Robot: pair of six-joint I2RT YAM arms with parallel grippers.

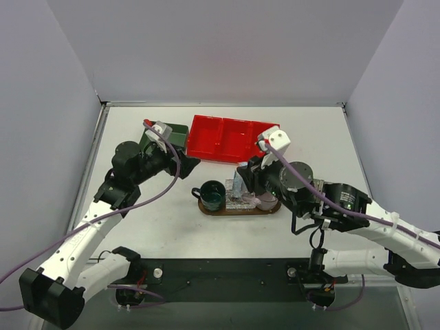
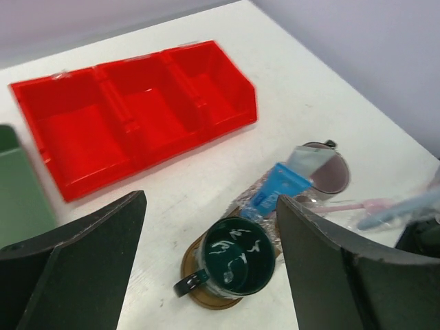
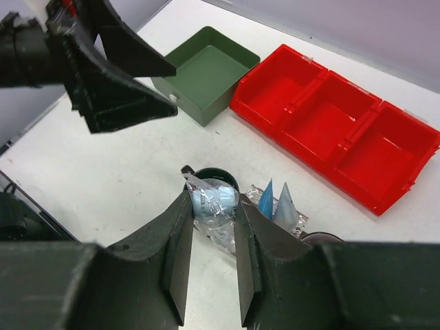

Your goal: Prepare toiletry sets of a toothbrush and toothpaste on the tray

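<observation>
The brown oval tray (image 1: 227,208) carries the dark green mug (image 1: 212,195) at its left end and the translucent pink mug (image 1: 265,201) at its right end. My right gripper (image 3: 213,206) is shut on plastic-wrapped toothbrushes, held high above the tray. A blue tube (image 3: 267,200) and a grey tube (image 3: 286,203) stand wrapped on the tray. My left gripper (image 2: 210,206) is open and empty high above the table.
A red three-compartment bin (image 1: 230,138) stands behind the tray. A green square box (image 1: 170,137) stands left of it, partly hidden by my left arm. Grey walls close in the table on three sides.
</observation>
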